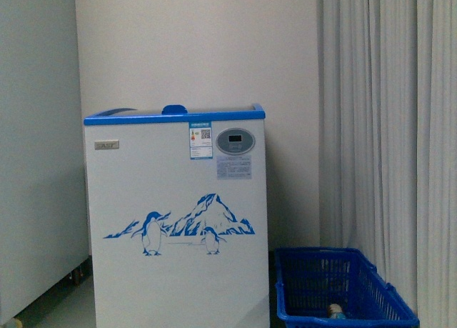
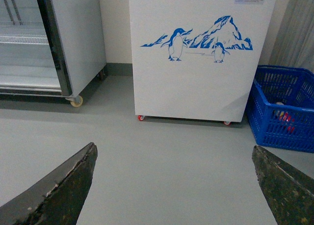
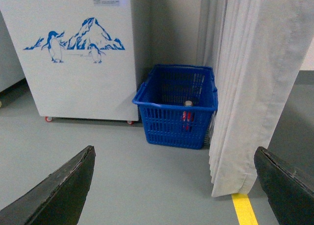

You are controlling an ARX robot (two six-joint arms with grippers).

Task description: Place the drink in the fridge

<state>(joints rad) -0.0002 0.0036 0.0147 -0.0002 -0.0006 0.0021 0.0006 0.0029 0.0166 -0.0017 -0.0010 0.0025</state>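
The fridge (image 1: 175, 235) stood on the floor with its back to the wall (image 1: 193, 49), and a tall cabinet (image 1: 36, 164) stood just to its left, reaching less far forward than the fridge's front. Just right of the fridge, on the floor beside its lower front corner, sat a crate (image 1: 318, 281) with the drink (image 1: 335, 312) inside it. Further right of the fridge, behind and beyond the crate, a curtain (image 1: 389, 128) hung to the floor, with a floor strip (image 3: 244, 208) lying before its near edge.
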